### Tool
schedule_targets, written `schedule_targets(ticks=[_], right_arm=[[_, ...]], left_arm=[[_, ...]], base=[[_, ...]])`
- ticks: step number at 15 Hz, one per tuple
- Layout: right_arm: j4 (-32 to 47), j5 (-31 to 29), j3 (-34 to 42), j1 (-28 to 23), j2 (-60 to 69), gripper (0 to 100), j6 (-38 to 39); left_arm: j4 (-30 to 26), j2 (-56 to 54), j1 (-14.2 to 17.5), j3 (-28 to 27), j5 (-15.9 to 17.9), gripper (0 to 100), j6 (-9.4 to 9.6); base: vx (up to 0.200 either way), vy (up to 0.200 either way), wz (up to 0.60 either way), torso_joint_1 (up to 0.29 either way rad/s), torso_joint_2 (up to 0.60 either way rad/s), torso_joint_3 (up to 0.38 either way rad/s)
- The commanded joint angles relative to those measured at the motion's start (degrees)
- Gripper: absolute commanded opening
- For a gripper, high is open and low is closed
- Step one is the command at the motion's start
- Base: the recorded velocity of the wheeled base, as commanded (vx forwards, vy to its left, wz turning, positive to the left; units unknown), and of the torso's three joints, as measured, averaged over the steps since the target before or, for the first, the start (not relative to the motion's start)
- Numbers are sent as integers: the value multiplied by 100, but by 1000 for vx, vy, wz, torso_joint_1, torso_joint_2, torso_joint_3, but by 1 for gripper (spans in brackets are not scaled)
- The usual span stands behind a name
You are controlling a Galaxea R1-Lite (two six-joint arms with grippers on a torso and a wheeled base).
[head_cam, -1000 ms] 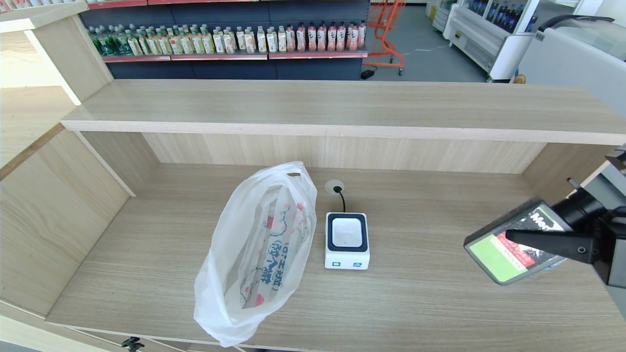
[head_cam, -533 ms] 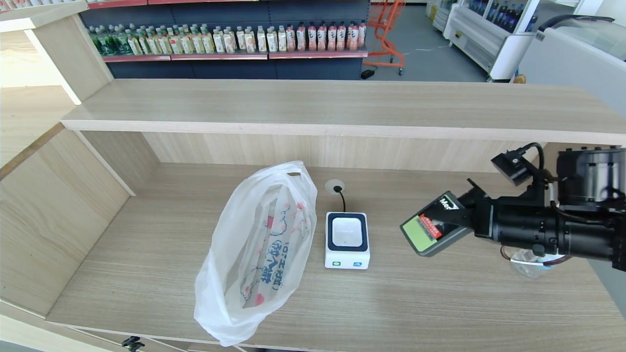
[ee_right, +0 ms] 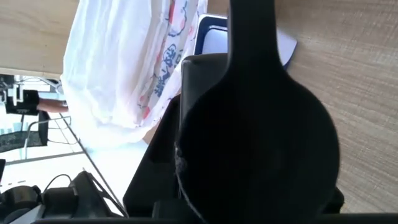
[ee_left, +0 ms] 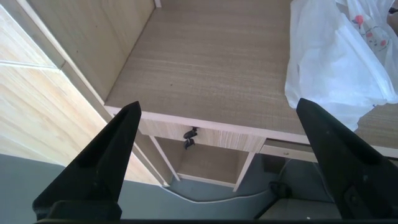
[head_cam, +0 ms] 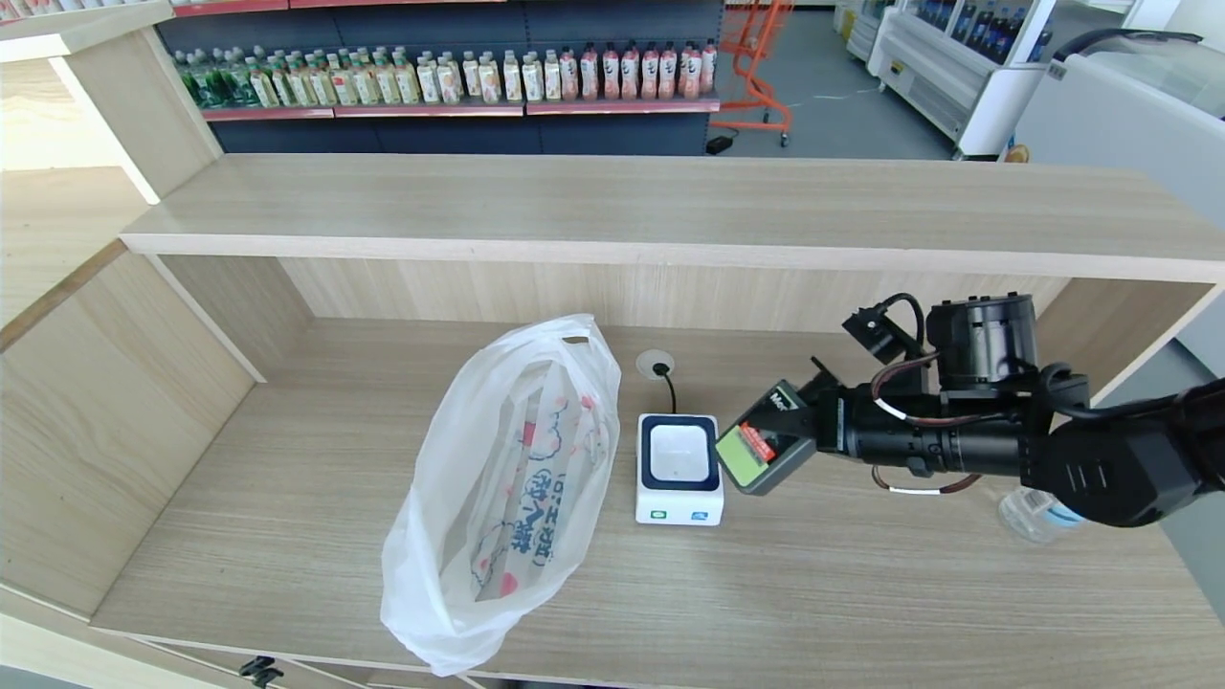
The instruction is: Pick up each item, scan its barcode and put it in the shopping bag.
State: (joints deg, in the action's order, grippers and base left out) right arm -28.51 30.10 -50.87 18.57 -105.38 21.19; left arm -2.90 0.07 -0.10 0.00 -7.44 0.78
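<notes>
hanging just off the near edge of the tabletop (ee_left: 205, 56), the left tool (ee_left: 217, 109) has its two fingers spread wide with nothing between them. a small black handle (ee_left: 189, 135) sits under that edge.

the white shopping bag (head_cam: 498, 498) lies lengthwise on the tabletop, one end at the near edge and the handle hole at the far end. a printed pattern (head_cam: 536, 507) shows on the plastic. just beside the bag, on the robot's right, stands the white scanner (head_cam: 679, 469), its dark-framed window facing up.

the right tool (head_cam: 796, 431) is clamped on a flat dark box (head_cam: 756, 450) with a green and red label. the box is tilted and held at the scanner's right edge; contact with the scanner cannot be judged. the right wrist view has this box (ee_right: 261, 143) close in front, with bag and scanner behind it.

a clear bottle (head_cam: 1034, 512) stands on the tabletop under the right arm, partly hidden.

farther back, the scanner's black cable (head_cam: 667, 390) runs into a round grommet (head_cam: 656, 364).
</notes>
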Motion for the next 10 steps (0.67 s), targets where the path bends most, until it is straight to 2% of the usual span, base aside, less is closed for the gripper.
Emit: schedule_targets(ticks=[1, 8, 10], right_arm=[[-14, 5, -81, 77, -282, 0, -9], [-480, 5, -468, 446, -906, 0, -18], [-506, -285, -696, 604, -1090, 0, -27]], left_arm=[[0, 1, 1, 0, -3, 100, 1], [0, 1, 1, 0, -3, 100, 1], [0, 1, 1, 0, -3, 100, 1]], base=[[0, 0, 0, 0, 0, 0], [0, 0, 0, 0, 0, 0], [0, 0, 0, 0, 0, 0]])
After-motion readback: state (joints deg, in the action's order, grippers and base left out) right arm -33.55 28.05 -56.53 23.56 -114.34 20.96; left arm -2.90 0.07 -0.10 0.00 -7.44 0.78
